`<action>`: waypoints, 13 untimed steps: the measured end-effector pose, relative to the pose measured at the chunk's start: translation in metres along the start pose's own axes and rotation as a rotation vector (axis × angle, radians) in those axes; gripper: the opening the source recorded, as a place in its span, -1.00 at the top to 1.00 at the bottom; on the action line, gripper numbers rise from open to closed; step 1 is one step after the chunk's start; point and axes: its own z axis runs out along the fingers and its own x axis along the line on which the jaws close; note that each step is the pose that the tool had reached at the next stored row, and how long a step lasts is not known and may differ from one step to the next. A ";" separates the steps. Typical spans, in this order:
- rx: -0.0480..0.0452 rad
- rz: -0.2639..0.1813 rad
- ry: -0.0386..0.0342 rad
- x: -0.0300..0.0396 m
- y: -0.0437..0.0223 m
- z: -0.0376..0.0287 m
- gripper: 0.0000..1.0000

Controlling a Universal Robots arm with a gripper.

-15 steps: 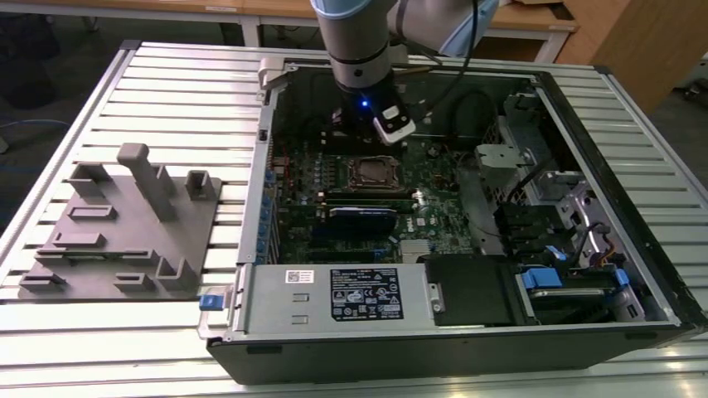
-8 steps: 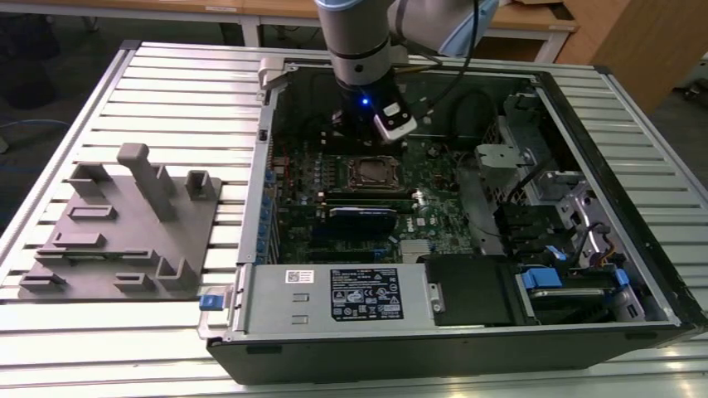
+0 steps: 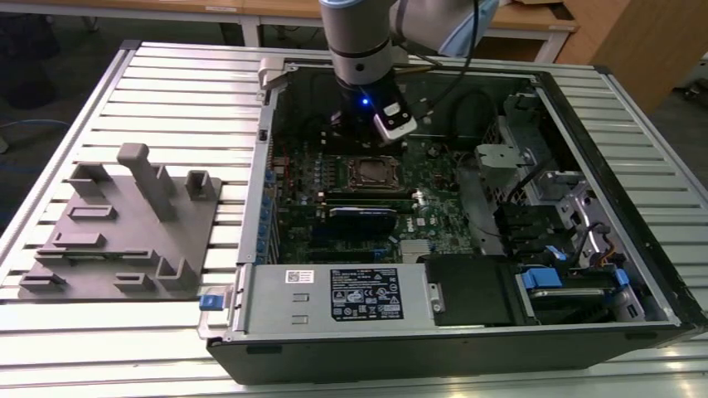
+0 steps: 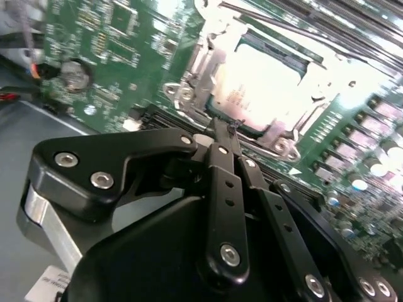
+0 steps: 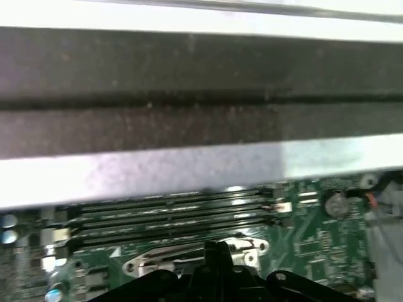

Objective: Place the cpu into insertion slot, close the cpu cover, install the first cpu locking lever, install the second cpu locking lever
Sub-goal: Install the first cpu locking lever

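The cpu lies flat in the insertion slot, its dull silver top showing. The cpu cover appears to lie down around it as a silver frame. In the exterior view the insertion slot sits mid-board in the open computer case, with my gripper hanging just behind and above it. In the second wrist view my gripper has its black fingers pressed together, nothing between them, tips close to the socket's near edge. The gripper tip also shows in the first wrist view. I cannot make out how the locking levers stand.
Long black memory sticks run beside the socket. The case wall rises close by. The green circuit board, cables, a power supply and drive bays crowd the case. A grey fixture rests on the slatted table at the exterior view's left.
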 end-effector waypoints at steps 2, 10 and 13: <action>0.0038 0.004 0.0356 -0.0010 0.0000 0.0005 0.80; 0.0086 0.008 0.0800 -0.0021 0.0001 0.0008 0.80; 0.0087 0.008 0.0813 -0.0027 0.0003 -0.0010 0.80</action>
